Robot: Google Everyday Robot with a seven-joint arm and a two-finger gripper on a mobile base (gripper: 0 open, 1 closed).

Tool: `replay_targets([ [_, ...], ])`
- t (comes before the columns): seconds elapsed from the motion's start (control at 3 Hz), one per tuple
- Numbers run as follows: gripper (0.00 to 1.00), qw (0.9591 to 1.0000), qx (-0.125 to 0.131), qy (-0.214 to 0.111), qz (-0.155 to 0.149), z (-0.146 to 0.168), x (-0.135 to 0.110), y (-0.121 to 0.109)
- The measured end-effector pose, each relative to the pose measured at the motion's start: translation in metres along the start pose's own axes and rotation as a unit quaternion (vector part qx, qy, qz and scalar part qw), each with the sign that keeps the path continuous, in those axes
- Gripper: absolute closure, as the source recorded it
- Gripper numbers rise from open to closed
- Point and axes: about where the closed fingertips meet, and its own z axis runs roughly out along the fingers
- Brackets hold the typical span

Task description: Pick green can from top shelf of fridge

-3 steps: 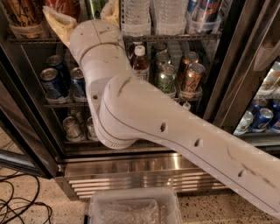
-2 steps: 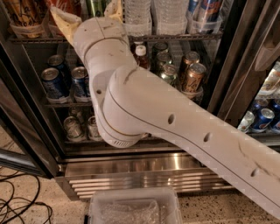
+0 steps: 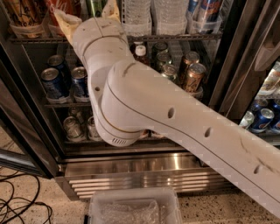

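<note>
The fridge [image 3: 144, 168] stands open in front of me, with a steel base and dark wire racks. On the top shelf [image 3: 175, 37] a green can [image 3: 94, 6] stands at the upper edge of the view, only its lower part showing. My gripper [image 3: 87, 9] reaches up to that shelf. One cream finger [image 3: 65, 21] is left of the can and the other finger [image 3: 113, 8] is right of it, set apart with the can between them. The big white arm [image 3: 166, 113] hides much of the middle rack.
A red cola can [image 3: 61, 5], water bottles [image 3: 138, 13] and blue cans [image 3: 205, 8] share the top shelf. Blue cans [image 3: 52, 81] and copper cans [image 3: 194, 76] stand on the middle rack. A clear plastic bin [image 3: 133, 208] and cables [image 3: 17, 205] lie on the floor.
The arm has barely moved, keeping the gripper in nearly the same place at the top shelf. The finger spacing is slightly narrower.
</note>
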Motion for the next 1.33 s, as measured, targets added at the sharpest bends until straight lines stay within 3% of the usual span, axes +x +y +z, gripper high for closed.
replay_targets([
  [0.33, 0.30, 0.9998, 0.014, 0.011, -0.005, 0.025, 0.010, 0.006],
  [0.67, 0.32, 0.9997, 0.019, 0.014, -0.001, 0.029, 0.016, 0.006],
  [1.33, 0.46, 0.9988, 0.043, 0.007, 0.019, 0.021, 0.025, 0.006],
])
